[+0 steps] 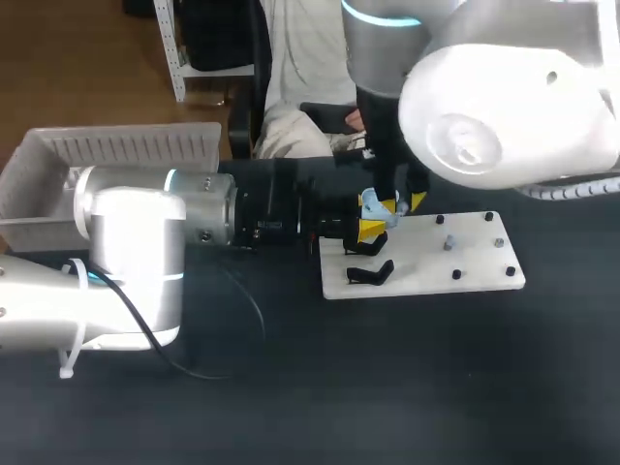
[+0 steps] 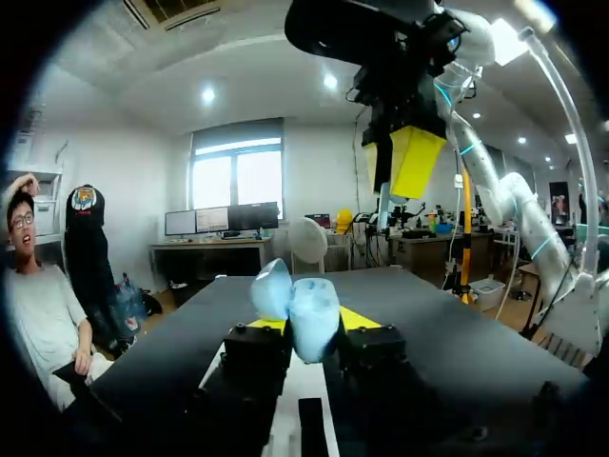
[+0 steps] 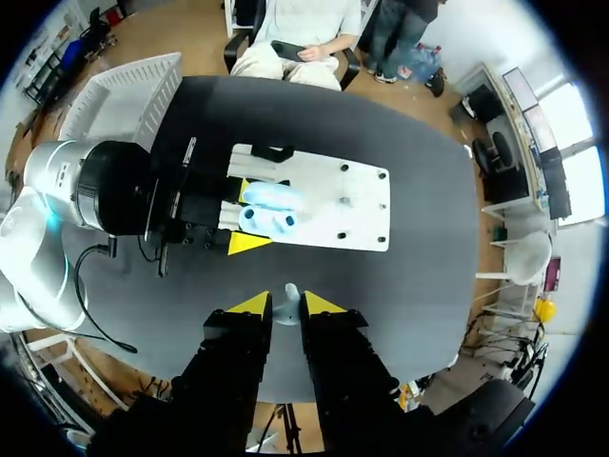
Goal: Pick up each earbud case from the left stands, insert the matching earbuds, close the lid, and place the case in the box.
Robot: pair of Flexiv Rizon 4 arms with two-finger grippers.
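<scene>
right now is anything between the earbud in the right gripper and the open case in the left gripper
Nothing visible. The right gripper holds the earbud above the open case, which the left gripper grips over the white board; only open air lies between them.

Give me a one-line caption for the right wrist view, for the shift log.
Right jaws pinch a pale earbud above the open blue case that the left jaws hold over the white board.

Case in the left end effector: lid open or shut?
Open. Right wrist view shows the case spread in two halves; left wrist view shows its lid tilted up beside the body.
</scene>
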